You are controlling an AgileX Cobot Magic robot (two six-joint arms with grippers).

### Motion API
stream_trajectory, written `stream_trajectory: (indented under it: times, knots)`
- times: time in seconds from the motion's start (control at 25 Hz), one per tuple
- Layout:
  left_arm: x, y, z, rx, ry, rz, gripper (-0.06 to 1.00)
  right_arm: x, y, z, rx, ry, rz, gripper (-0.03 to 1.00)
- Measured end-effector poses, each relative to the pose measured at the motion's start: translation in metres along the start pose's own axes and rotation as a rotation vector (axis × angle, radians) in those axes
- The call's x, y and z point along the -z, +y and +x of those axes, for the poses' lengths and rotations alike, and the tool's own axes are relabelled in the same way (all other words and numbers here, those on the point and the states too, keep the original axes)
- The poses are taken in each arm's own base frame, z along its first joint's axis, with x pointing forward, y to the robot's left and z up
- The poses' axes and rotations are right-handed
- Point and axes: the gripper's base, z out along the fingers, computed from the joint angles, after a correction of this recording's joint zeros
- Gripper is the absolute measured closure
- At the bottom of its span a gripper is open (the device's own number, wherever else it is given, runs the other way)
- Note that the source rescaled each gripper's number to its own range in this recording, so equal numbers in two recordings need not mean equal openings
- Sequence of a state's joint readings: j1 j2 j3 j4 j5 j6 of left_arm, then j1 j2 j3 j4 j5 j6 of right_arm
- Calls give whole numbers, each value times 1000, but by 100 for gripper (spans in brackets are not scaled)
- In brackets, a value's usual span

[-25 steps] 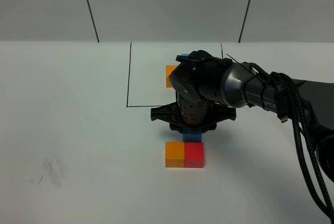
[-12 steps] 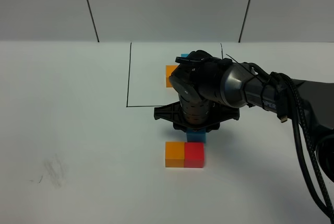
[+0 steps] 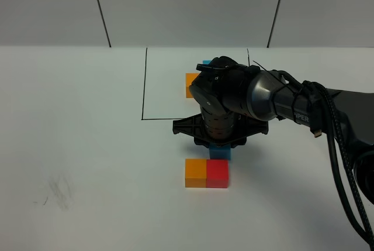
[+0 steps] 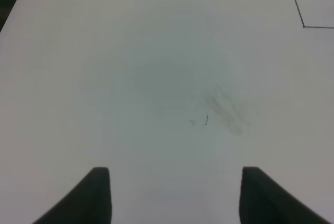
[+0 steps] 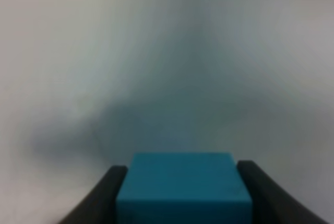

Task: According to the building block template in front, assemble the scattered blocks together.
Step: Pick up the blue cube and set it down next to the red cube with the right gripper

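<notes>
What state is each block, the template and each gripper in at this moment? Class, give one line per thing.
orange block: on the table, touching the red block.
red block: on the table, right of orange.
light blue block: held between the jaws, just behind the red block.
template: inside the drawn outline, mostly hidden by the arm.
right gripper: shut on the light blue block.
left gripper: open, empty.

Blue cube (image 5: 183,187) clamped between pincer (image 5: 182,195) fingers (image 5: 107,195).

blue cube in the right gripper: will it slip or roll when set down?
The blue cube looks rigid, with flat matte faces, so it probably won't roll or tip. The right gripper fingers flank two opposite flat sides squarely, so slipping seems unlikely. Probably light for its size, though that's a guess.
</notes>
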State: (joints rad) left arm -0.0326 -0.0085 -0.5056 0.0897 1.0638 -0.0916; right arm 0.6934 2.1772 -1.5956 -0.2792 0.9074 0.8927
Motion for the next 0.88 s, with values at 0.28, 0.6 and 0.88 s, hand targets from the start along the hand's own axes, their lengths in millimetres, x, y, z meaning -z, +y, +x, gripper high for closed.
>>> stream_trajectory:
  times: [0.28, 0.6, 0.88]
  knots:
    - [0, 0, 0, 0, 0, 0, 73, -13, 2, 5, -10, 35, 9, 95]
    - [0, 0, 0, 0, 0, 0, 73, -21, 4, 7, -18, 56, 9, 95]
    - [0, 0, 0, 0, 0, 0, 73, -23, 5, 7, -17, 55, 7, 95]
